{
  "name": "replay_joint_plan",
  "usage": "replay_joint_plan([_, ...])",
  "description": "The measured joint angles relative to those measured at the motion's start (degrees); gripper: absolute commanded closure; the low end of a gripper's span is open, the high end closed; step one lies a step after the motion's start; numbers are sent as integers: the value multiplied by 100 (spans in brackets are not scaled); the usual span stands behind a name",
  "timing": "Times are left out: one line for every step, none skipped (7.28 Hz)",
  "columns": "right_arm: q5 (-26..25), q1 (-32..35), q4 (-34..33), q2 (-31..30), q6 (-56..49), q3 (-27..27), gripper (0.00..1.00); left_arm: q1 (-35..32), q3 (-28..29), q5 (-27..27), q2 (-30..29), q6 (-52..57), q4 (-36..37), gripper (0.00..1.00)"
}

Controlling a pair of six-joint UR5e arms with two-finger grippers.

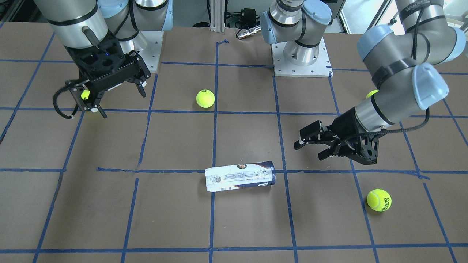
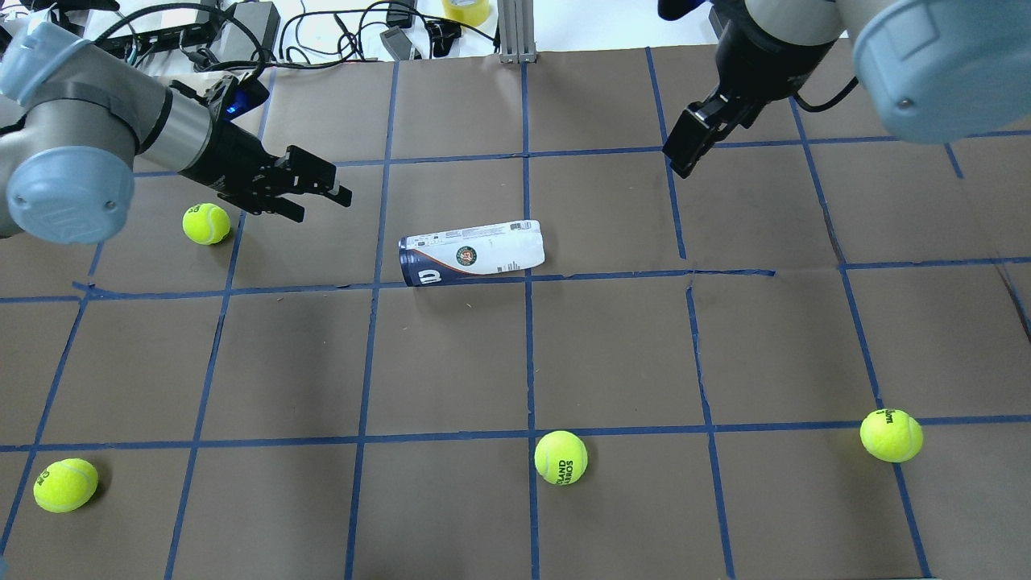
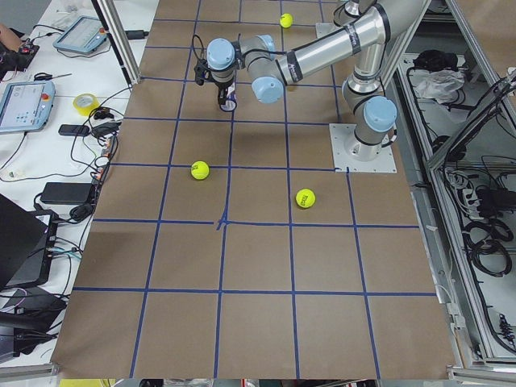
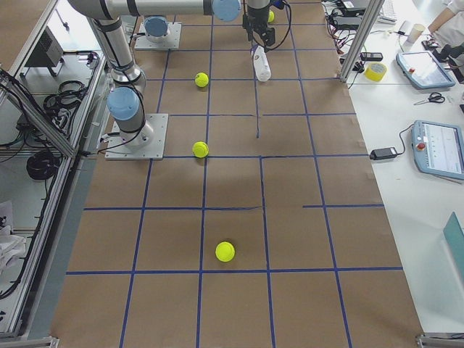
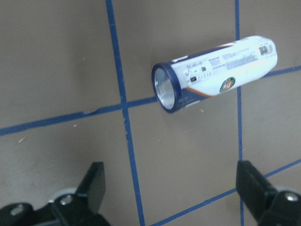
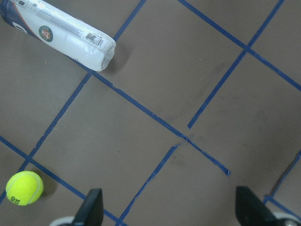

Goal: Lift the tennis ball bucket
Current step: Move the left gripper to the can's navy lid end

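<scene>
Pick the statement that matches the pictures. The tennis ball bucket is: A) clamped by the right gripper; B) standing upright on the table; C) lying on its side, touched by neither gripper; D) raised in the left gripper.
C: the tennis ball bucket lies on its side on the table, and the left gripper and the right gripper both hang open, apart from it.

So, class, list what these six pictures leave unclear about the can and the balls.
The tennis ball bucket: whether balls are inside; left wrist view shows only a shiny end.
Its navy end: cut off by the right wrist view's top-left corner.
A tennis ball: mostly hidden behind the left arm, front-facing view.
A second ball: partly hidden by the right gripper, same view.
Bucket's small print: too small to read.
</scene>
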Motion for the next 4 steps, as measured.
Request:
replay_joint_plan([-78, -7, 228, -126, 512, -68, 0, -15, -43, -240, -241, -323, 296, 2])
replay_joint_plan([-128, -31, 354, -174, 865, -108, 0, -70, -87, -419, -470, -742, 566, 2])
replay_joint_plan([-207, -75, 434, -192, 1136, -128, 0, -204, -136, -496, -658, -1213, 884, 1])
replay_joint_plan([-289, -122, 471, -213, 1440, -145, 0, -353, -192, -511, -823, -1571, 1193, 0])
